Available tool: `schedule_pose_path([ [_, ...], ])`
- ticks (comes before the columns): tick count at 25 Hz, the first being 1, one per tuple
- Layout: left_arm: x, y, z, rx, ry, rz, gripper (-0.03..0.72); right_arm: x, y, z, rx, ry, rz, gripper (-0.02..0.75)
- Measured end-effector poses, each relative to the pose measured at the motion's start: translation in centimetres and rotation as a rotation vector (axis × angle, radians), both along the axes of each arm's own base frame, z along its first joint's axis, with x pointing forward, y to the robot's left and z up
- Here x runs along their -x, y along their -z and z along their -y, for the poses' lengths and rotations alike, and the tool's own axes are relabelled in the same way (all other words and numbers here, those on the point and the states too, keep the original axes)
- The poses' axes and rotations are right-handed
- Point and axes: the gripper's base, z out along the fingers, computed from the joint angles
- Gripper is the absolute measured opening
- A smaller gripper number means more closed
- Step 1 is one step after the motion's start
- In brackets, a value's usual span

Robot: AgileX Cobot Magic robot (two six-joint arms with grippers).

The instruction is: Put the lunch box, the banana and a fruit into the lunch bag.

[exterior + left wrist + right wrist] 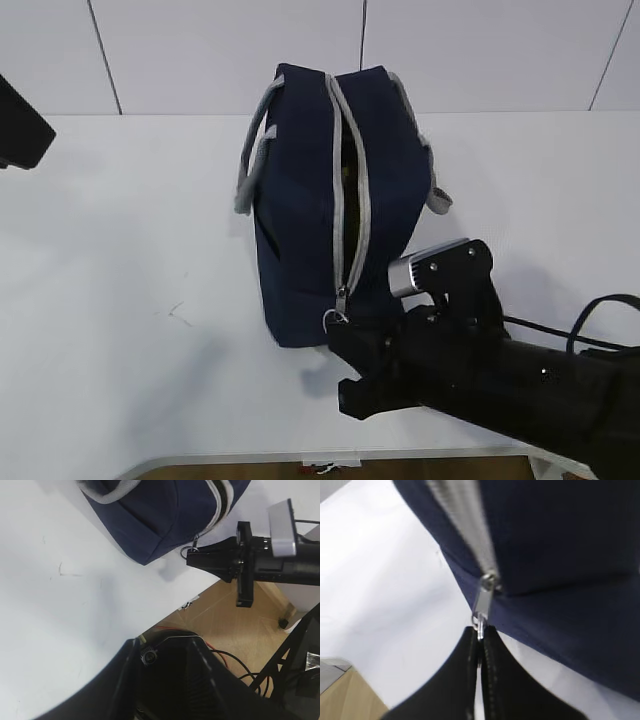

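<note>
Exterior view: navy lunch bag (320, 200) stands mid-table (120, 250), its grey zipper (350, 180) partly open. At lower right, the right gripper (345, 345) is pinched closed on the metal ring pull (479, 622) at the bag's near end. Left gripper is partly open.

My exterior camera looks down at a slant from the near edge of the table (120, 330) toward the back wall, taking in the whole bag (330, 200) at mid distance. My left wrist camera sits well off to the left, facing across the near edge, so I see the bag's (165, 515) near end, the right gripper (192, 556) and the floor below the table (55, 605). My right wrist camera is pressed very close, looking along its closed fingers (492, 680) at the zipper pull (482, 602). All three views share that zipper end of the bag (560, 540).
</note>
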Motion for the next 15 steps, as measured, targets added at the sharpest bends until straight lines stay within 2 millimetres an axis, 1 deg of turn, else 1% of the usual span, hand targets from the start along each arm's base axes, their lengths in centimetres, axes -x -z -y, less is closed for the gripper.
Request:
schedule_pose_path([
  [10, 0.0, 0.0, 0.0, 0.000, 0.000, 0.000, 0.244, 1.1, -4.2, 1.2, 0.051, 0.015, 0.007, 0.013],
  [15, 0.0, 0.0, 0.0, 0.000, 0.000, 0.000, 0.244, 1.6, -6.7, 1.8, 0.063, 0.031, 0.022, 0.013],
])
